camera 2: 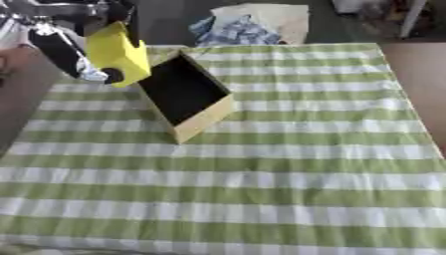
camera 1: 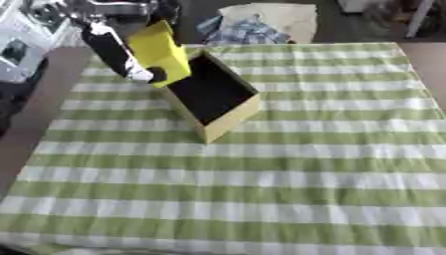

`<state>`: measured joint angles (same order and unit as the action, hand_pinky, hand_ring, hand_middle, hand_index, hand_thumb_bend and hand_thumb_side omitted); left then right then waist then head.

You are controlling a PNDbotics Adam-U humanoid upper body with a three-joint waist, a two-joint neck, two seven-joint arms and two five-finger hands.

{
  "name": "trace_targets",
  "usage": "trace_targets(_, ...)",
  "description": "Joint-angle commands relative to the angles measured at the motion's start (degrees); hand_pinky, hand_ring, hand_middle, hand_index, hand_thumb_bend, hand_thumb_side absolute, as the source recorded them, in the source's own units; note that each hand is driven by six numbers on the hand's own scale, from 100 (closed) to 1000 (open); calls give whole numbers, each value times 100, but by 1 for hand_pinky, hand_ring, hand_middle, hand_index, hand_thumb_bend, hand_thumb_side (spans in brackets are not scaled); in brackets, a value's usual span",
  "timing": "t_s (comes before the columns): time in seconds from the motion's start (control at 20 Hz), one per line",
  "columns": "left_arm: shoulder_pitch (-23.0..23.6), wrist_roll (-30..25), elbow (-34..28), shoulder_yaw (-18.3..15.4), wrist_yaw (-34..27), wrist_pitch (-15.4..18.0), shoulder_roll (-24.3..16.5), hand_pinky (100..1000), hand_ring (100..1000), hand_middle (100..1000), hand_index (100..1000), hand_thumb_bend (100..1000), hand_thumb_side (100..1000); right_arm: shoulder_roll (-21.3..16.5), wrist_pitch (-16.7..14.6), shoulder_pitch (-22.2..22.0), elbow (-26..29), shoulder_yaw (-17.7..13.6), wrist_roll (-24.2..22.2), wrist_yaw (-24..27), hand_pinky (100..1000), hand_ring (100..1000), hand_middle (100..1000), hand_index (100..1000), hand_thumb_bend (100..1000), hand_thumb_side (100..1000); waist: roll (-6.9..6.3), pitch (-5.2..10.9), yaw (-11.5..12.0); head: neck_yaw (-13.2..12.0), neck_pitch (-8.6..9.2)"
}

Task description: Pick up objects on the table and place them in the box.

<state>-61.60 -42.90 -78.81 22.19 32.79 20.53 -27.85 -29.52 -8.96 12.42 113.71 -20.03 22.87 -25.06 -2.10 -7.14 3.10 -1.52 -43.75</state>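
The robot hand (camera 1: 139, 73), fingers unclear, holds a yellow block near the black-lined box (camera 1: 228, 119).

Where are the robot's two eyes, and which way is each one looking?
Left eye view: sits in the robot's head, looking down at the green-and-white striped tablecloth and the open box; the left hand shows at upper left, holding a yellow block.
Right eye view: the other eye beside it, looking down the same way; the box appears further left, and the same hand shows.
Both share the cloth, box, hand, and a checked cloth beyond the table. The right hand shows in neither.
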Motion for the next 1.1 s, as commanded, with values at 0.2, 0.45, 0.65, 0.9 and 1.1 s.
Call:
trace_targets(0.2,-596,293,1093,-306,617,188,759,108,394,495,621,113,117,-79,-53,203,88,-1,-26,99,629,688,703,794,100,844,16,-82,-147,-170,32)
trace_targets(0.45,-839,579,1802,-540,1128,252,1107,110,392,473,610,100,128,-68,-75,306,88,-5,-30,135,626,685,701,793,100,846,6,-245,-259,-227,172)
trace_targets(0.65,-928,755,2143,-678,1470,287,1263,111,389,466,607,100,131,-49,-81,353,88,-12,-32,162,624,682,700,793,100,847,18,-350,-315,-270,278)
trace_targets(0.9,-955,940,2416,-789,1810,308,1376,112,388,464,607,100,138,-26,-83,384,88,-10,-45,191,621,680,698,793,100,848,32,-427,-337,-296,358)
trace_targets(1.1,-951,1058,2537,-844,1973,309,1410,114,388,462,606,100,140,-18,-83,396,88,-12,-57,204,620,679,697,793,100,849,39,-466,-337,-299,389)
